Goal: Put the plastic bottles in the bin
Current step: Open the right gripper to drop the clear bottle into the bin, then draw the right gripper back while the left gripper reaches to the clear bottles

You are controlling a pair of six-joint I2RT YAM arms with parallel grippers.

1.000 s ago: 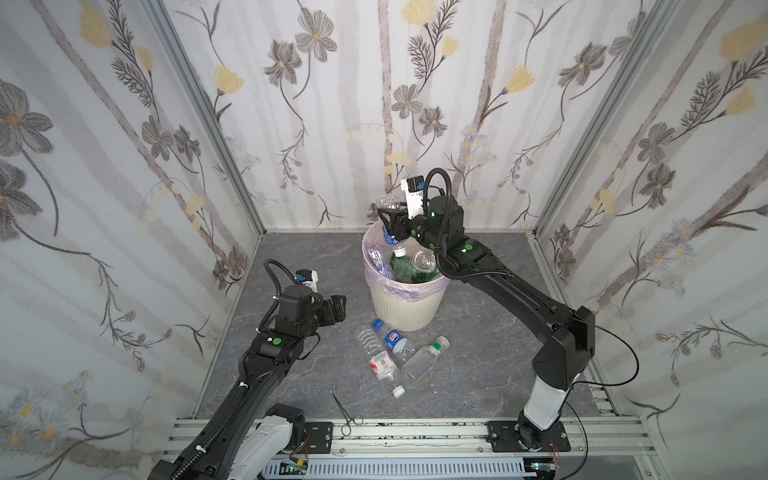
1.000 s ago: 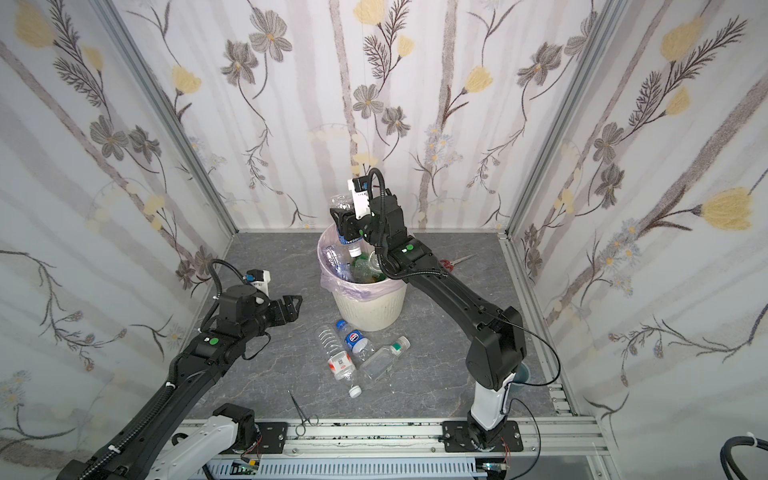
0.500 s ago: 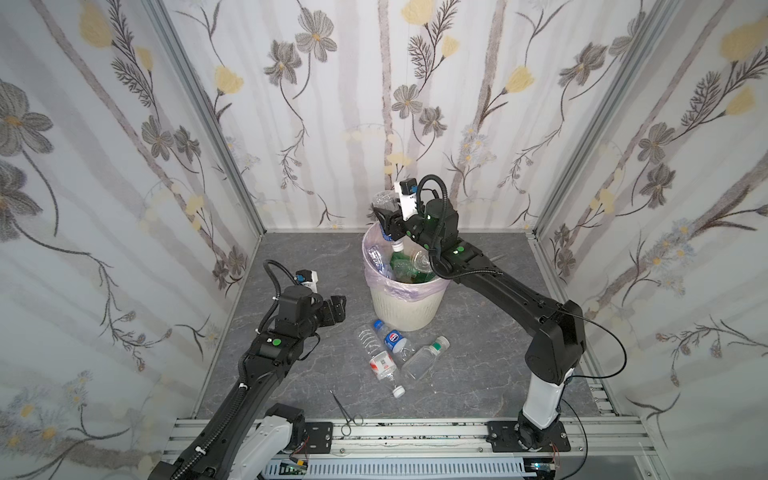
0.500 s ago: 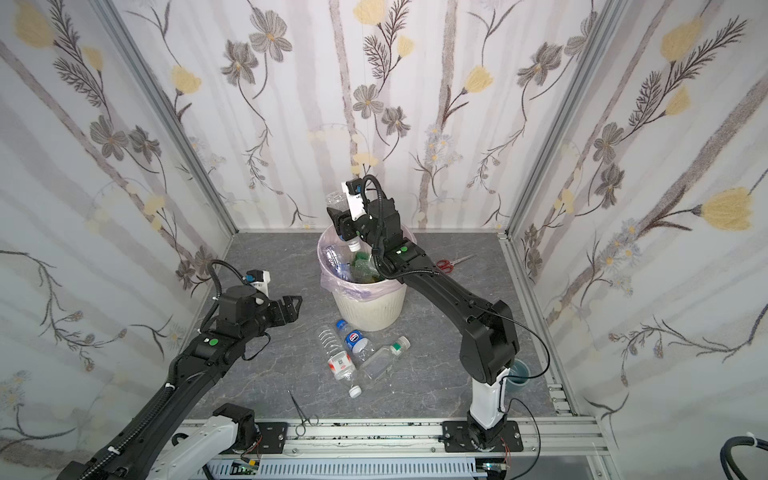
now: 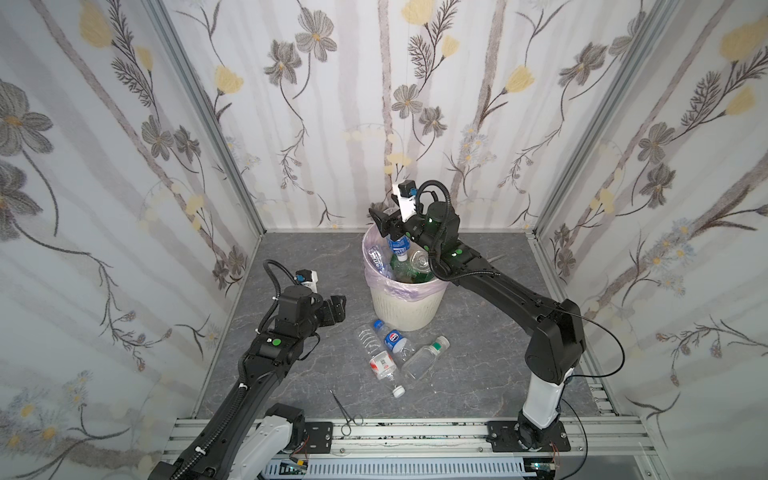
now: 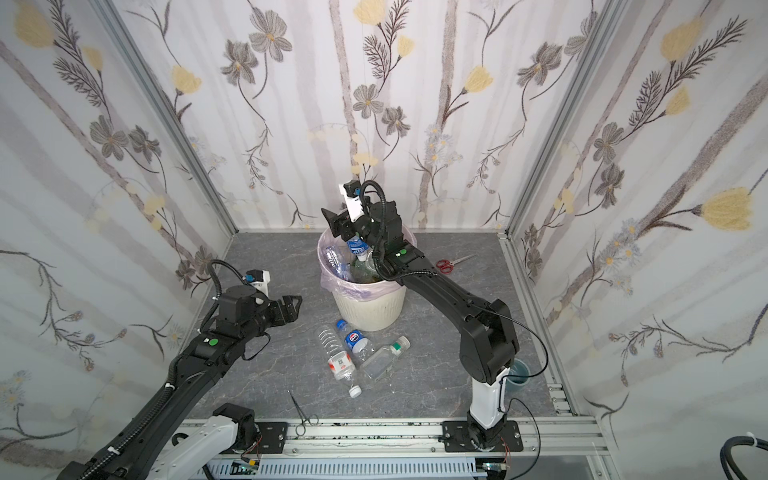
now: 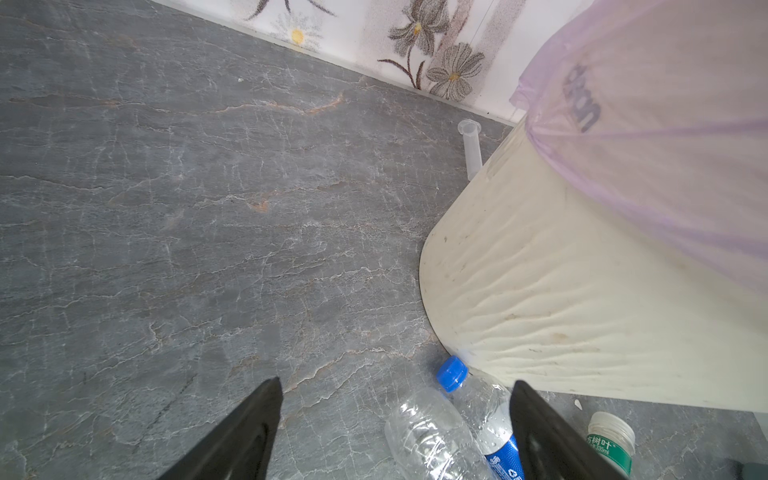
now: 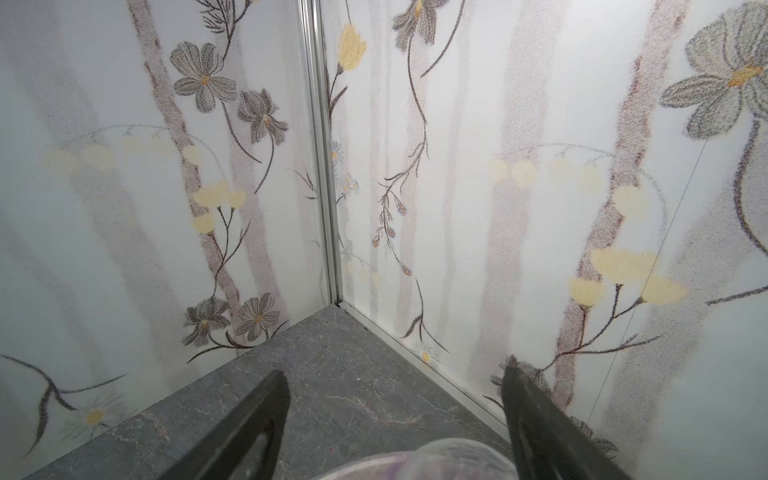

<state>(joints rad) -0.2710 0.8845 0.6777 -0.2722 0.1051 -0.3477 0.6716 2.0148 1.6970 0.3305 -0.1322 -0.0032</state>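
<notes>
My right gripper (image 5: pixel 384 220) (image 6: pixel 336 222) hangs open over the far rim of the bin (image 5: pixel 401 307) (image 6: pixel 370 307), a cream ribbed basket with a pink bag that holds several plastic bottles. Just under the gripper a clear blue-labelled bottle (image 5: pixel 397 248) (image 6: pixel 356 248) points neck down into the bin. In the right wrist view the fingers (image 8: pixel 266 415) stand wide apart, and a blurred translucent shape (image 8: pixel 436 461) lies low between them. My left gripper (image 5: pixel 338 307) (image 7: pixel 395 382) is open and empty, low beside the bin (image 7: pixel 561 291). Three bottles lie on the floor: blue-capped (image 5: pixel 392 338) (image 7: pixel 482 411), red-labelled (image 5: pixel 380 361), green-labelled (image 5: pixel 424 359) (image 7: pixel 611 440).
Thin metal forceps (image 5: pixel 345 411) lie near the front rail. Red-handled scissors (image 6: pixel 451 264) lie behind my right arm. A clear plastic tube (image 7: pixel 471 145) rests by the bin's far side. A teal cup (image 6: pixel 519 370) stands by the right arm's base. Flowered walls close three sides.
My right gripper swung a little left over the bin and opened, and the clear bottle it held now points down into the bin. The left arm has not moved.
</notes>
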